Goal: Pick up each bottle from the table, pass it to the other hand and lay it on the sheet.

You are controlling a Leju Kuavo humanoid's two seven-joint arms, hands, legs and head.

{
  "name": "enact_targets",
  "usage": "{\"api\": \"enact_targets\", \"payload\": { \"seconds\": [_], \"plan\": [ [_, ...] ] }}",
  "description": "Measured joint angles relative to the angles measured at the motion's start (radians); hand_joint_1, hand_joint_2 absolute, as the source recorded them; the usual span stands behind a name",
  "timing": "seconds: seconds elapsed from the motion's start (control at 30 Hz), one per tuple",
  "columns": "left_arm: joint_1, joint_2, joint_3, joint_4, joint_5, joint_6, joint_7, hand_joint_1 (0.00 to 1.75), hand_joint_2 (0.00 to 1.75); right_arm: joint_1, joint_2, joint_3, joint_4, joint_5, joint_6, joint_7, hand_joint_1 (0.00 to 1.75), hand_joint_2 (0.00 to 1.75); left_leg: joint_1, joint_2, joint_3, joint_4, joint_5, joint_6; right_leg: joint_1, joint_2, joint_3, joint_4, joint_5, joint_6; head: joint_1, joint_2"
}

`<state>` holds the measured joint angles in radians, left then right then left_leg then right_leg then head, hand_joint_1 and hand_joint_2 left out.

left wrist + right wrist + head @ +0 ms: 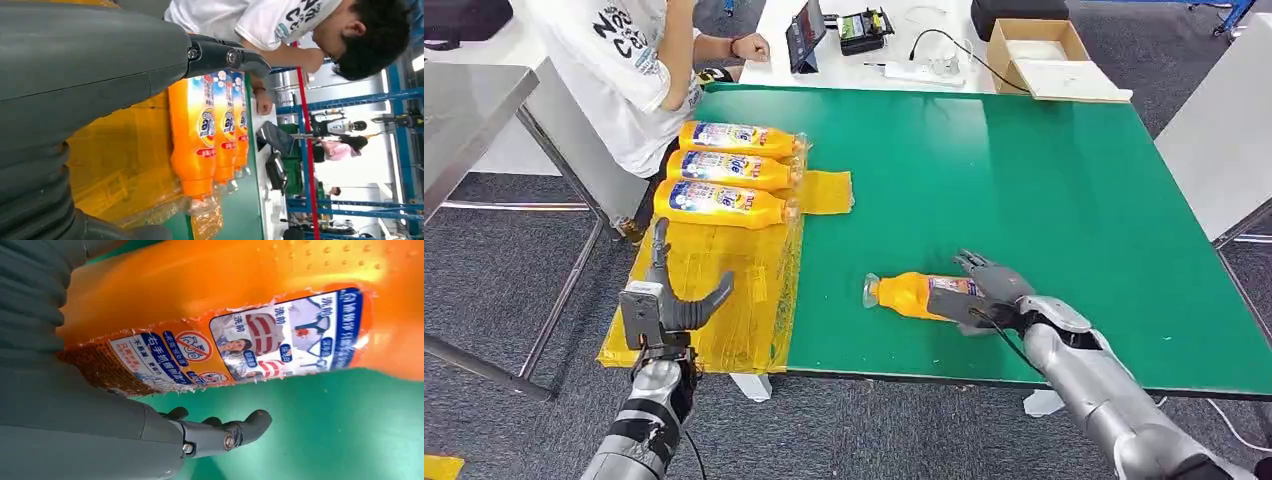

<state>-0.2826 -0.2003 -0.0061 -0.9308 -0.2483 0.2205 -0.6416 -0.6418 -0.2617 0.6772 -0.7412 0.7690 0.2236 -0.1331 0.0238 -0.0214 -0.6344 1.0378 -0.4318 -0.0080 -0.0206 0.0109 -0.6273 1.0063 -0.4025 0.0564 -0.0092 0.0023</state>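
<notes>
The right hand (986, 290) lay over the base end of an orange bottle (911, 294), its fingers open, not yet closed around the body (thumb (220, 436) on the near side), the bottle lying flat on the green surface (1044, 190), cap pointing toward the yellow sheet (724, 290). The left hand (669, 300) hovered above that sheet, fingers spread, holding nothing. Three bottles (724, 170) lay side by side at the sheet's far end, beside a person (634, 60).

bottles (724, 167): orange, blue-white labels | sheet (714, 290): yellow | table (1044, 200): green | fingers (984, 268): seemingly dark grey
</notes>
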Motion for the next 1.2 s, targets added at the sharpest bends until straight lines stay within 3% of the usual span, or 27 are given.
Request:
{"api": "enact_targets", "payload": {
  "seconds": [0.07,0.17,0.2,0.23,0.57,0.73,0.87,0.97,1.07,1.2],
  "plan": [
    [-0.001,0.000,0.000,0.007,0.007,-0.005,0.000,0.00,1.75,-0.014,-0.005,0.019,0.009,-0.016,0.019,0.004,0.89,1.75,0.000,0.000,0.000,0.000,0.000,0.000,0.000,0.000,0.000,0.000,0.000,0.000,0.000,0.000],
    [-0.004,-0.001,0.000,0.019,0.019,-0.014,0.000,0.00,1.75,-0.040,-0.014,0.053,0.024,-0.037,0.057,0.008,0.89,1.75,0.000,0.000,0.000,0.000,0.000,0.000,0.000,0.000,0.000,0.000,0.000,0.000,0.000,0.000],
    [-0.005,-0.002,0.000,0.023,0.021,-0.015,-0.001,0.00,1.75,-0.048,-0.020,0.064,0.026,-0.045,0.072,0.008,1.59,1.75,0.000,0.000,0.000,0.000,0.000,0.000,0.000,0.000,0.000,0.000,0.000,0.000,0.000,0.000],
    [-0.005,-0.002,0.000,0.025,0.024,-0.016,-0.002,0.00,1.75,-0.055,-0.025,0.074,0.028,-0.050,0.080,0.008,1.73,1.75,0.000,0.000,0.000,0.000,0.000,0.000,0.000,0.000,0.000,0.000,0.000,0.000,0.000,0.000],
    [-0.018,-0.006,0.002,0.047,0.046,-0.027,-0.011,0.00,1.75,-0.095,-0.067,0.145,0.037,-0.086,0.133,0.015,1.75,1.75,0.000,0.000,0.000,0.000,0.000,0.000,0.000,0.000,0.000,0.000,0.000,0.000,0.000,0.000],
    [-0.019,-0.010,0.003,0.048,0.056,-0.030,-0.015,0.00,1.75,-0.101,-0.087,0.167,0.030,-0.121,0.104,0.017,1.75,1.75,0.000,0.000,0.000,0.000,0.000,0.000,0.000,0.000,0.000,0.000,0.000,0.000,0.000,0.000],
    [-0.016,-0.013,0.005,0.043,0.056,-0.030,-0.011,0.00,1.75,-0.036,-0.080,0.149,-0.030,-0.111,-0.184,0.026,1.75,1.75,0.000,0.000,-0.001,0.000,0.000,0.000,0.000,0.000,0.000,0.000,0.000,0.000,0.000,0.000],
    [-0.008,-0.020,0.006,0.019,0.050,-0.035,0.010,0.00,1.75,0.064,-0.040,0.064,-0.128,-0.042,-0.393,0.028,1.75,1.75,0.001,0.000,-0.002,0.000,0.000,0.000,0.001,0.000,-0.001,0.001,0.000,0.000,0.000,0.000],
    [0.000,-0.029,0.004,-0.009,0.054,-0.048,0.025,0.00,1.75,0.176,0.038,-0.056,-0.271,0.014,-0.582,-0.041,1.75,1.75,0.002,0.000,-0.004,0.000,0.000,0.000,0.003,0.000,-0.004,0.001,0.000,0.000,0.000,0.000],
    [0.007,-0.036,-0.015,-0.050,0.089,-0.076,0.049,0.00,1.75,0.287,0.135,-0.207,-0.463,0.014,-0.730,-0.136,1.75,1.75,0.004,-0.002,-0.005,0.000,0.000,-0.001,0.004,-0.002,-0.004,0.001,-0.001,-0.001,0.001,0.000]
  ]
}}
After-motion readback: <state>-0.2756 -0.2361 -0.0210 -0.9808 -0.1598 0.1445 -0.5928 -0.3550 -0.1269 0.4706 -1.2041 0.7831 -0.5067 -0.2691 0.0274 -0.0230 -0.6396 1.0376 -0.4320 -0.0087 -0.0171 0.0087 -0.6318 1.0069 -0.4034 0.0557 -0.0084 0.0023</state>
